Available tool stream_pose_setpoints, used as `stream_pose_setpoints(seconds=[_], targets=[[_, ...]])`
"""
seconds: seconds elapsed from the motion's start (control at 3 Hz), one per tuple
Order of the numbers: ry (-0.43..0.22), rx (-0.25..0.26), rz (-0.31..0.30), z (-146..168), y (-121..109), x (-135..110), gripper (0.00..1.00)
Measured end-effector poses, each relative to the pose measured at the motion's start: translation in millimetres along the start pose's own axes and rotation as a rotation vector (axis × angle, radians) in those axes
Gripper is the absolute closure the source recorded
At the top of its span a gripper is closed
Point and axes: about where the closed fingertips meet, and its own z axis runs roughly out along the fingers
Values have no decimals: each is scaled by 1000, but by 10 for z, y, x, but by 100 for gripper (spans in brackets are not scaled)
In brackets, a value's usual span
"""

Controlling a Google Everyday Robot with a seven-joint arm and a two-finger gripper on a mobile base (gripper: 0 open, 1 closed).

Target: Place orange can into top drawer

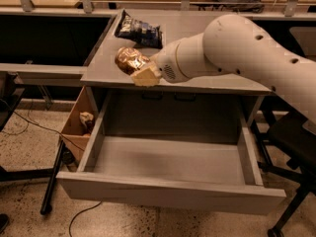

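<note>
The orange can (128, 59), mottled orange-tan, is held in the air above the front left of the grey table top (101, 70). My gripper (142, 72) is at the can's right end and closed on it; one tan finger (146, 76) shows just below the can. The white arm reaches in from the right and hides the rest of the gripper. The top drawer (168, 194) is pulled wide open below the table. It is a shallow grey box with nothing in it. The can is above the drawer's back left part, over the table edge.
A dark blue crinkled snack bag (138, 30) lies at the back of the table top. A brown cardboard box (78, 125) with a small object inside stands left of the drawer. A dark chair (292, 138) is at the right, and a black desk (44, 38) at the left.
</note>
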Motion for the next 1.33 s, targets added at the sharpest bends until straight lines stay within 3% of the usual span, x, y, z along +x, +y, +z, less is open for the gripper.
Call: stream_pose_setpoints(seconds=[0.33, 0.67, 1.0, 1.33], targets=[[-18, -109, -97, -1, 177, 17, 100], [17, -221, -203, 125, 275, 92, 100], [76, -318, -261, 403, 337, 155, 100], [138, -418, -278, 771, 418, 221, 98]])
